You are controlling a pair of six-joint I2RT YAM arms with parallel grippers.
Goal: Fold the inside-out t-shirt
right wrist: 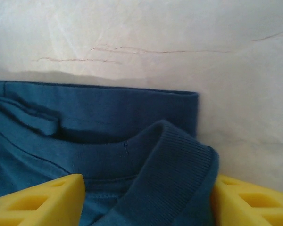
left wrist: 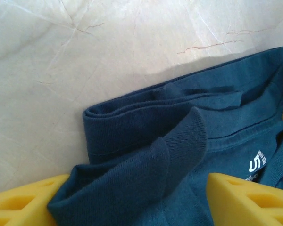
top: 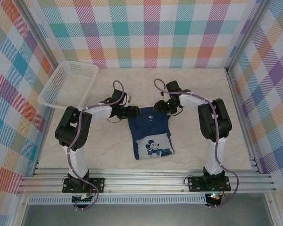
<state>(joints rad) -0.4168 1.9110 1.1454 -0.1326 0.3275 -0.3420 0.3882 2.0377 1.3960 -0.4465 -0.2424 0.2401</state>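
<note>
Top external view, reading from the left: a white basket point(top: 50, 82) sits well off to the far left of the inside-out t-shirt point(top: 151, 136). The t-shirt lies on the tabletop point(top: 203, 80) as a narrow rectangle, no sleeve sticking out, with its pale print point(top: 153, 147) on the near half.

The left gripper point(top: 132, 112) is at the t-shirt's far left corner. The left wrist view shows its jaws released, spread wide, with stacked layers and the ribbed collar point(left wrist: 179, 146) lying loose between them. The right gripper point(top: 159, 106) is at the t-shirt's far right corner, its jaws likewise released around a hump of collar.

I judge the side folds done and the garment nearly finished. What seems left is flattening the rumpled far edge, perhaps one last cross fold, and drawing both arms clear.
</note>
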